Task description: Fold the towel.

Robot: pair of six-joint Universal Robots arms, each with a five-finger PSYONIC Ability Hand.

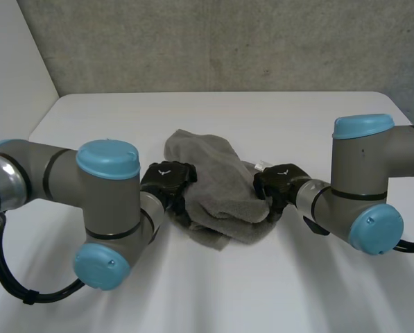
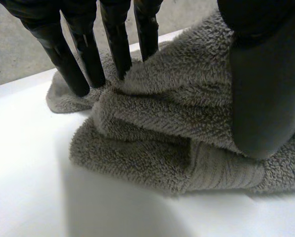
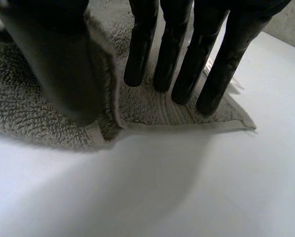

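**Bunched in a Heap, Not Yet Folded**

Grey terry-cloth towel [image 1: 217,194], thick-piled and rumpled, heaped in a loose, uneven mound near the middle of a white table [image 1: 276,111]. Narrow and rounded at the far end, wider and layered toward the near side, one flap poking out there. Close up in the left wrist view [image 2: 162,123]: soft rolls stacked one over another, a flat woven band at the end of the lowest layer. In the right wrist view [image 3: 152,111]: a hemmed corner flat on the table, the adjoining edge curled upright.

Fluffy terry towel [image 1: 213,182], smooth matt table [image 1: 227,291]
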